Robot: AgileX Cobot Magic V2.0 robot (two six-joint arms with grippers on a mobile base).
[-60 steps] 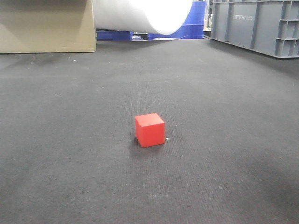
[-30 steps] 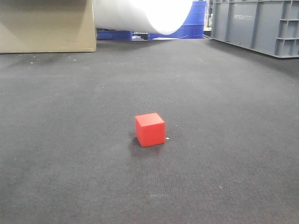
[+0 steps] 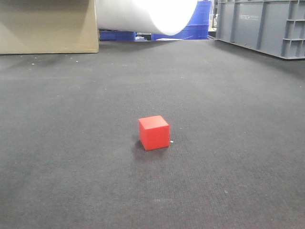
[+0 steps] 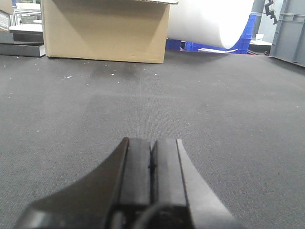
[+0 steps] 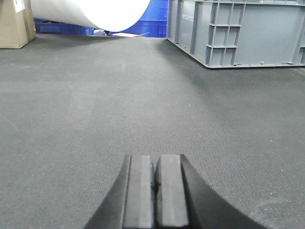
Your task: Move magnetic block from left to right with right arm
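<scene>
The magnetic block (image 3: 154, 132), a small bright-red cube, rests on the dark grey mat a little left of centre in the front view. No arm or gripper shows in that view. In the left wrist view my left gripper (image 4: 151, 141) is shut with nothing between its pads, well above bare mat. My right gripper (image 5: 154, 158) is also shut on nothing, its pads pressed together above bare mat. The block does not appear in either wrist view.
A cardboard box (image 3: 47, 26) stands at the far left, a big white roll (image 3: 147, 14) lies behind the mat's middle, and a grey plastic crate (image 3: 262, 26) stands at the far right. Blue bins (image 3: 198, 28) sit behind the roll.
</scene>
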